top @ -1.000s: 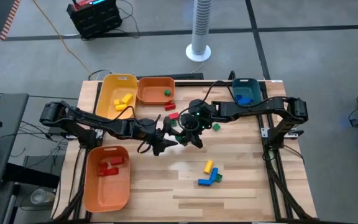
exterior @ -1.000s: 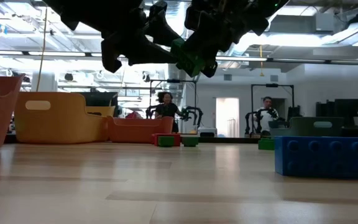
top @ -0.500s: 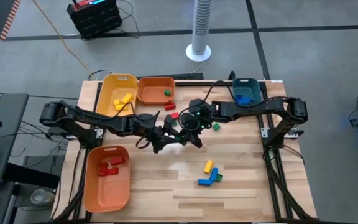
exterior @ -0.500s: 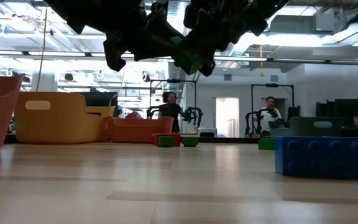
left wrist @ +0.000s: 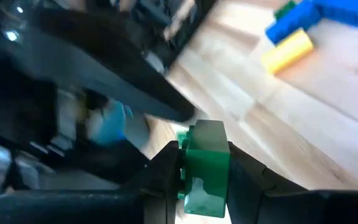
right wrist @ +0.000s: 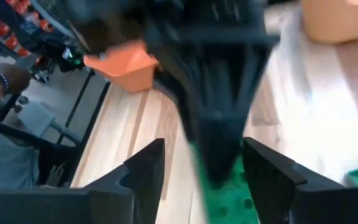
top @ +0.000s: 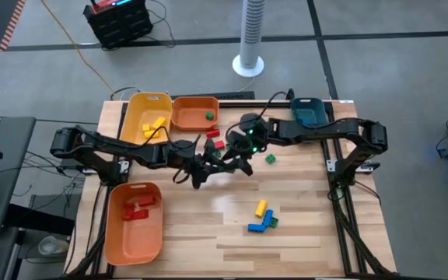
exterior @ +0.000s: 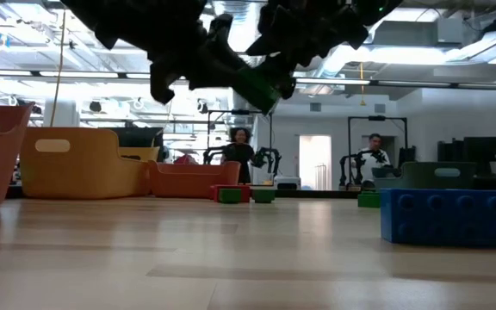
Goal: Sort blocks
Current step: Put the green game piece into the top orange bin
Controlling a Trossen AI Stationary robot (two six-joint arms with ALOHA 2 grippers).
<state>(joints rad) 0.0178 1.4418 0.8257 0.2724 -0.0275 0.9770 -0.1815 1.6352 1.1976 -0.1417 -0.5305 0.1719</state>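
A small green block (left wrist: 202, 168) hangs above the middle of the table, with my left gripper (top: 211, 165) shut on it. It shows dark green under the arms in the low view (exterior: 257, 84). My right gripper (right wrist: 201, 177) faces the left one, open. Its fingers stand on either side of the block (right wrist: 225, 194) and the left fingers, clear of them. Loose blocks lie on the table: a yellow one (top: 260, 208), blue ones (top: 261, 224), green ones (top: 271, 159) and red ones (top: 215, 144). My left gripper pinches the green block between its two fingers (left wrist: 166, 173), one on each of two opposite side faces (left wrist: 188, 171). The block stands out past the fingertips and is lifted clear of the table.
At the far edge stand a yellow bin (top: 148, 120) with yellow blocks, a small orange bin (top: 194, 113) with a green block, and a teal bin (top: 308, 113). A large orange bin (top: 134, 222) with red blocks sits near left. People stand in the room beyond.
My left gripper has gone toward the right gripper and shut on the green block. My right gripper, which held that block, has opened, let go of it and drawn back a little toward the far edge. The block stays in the air.
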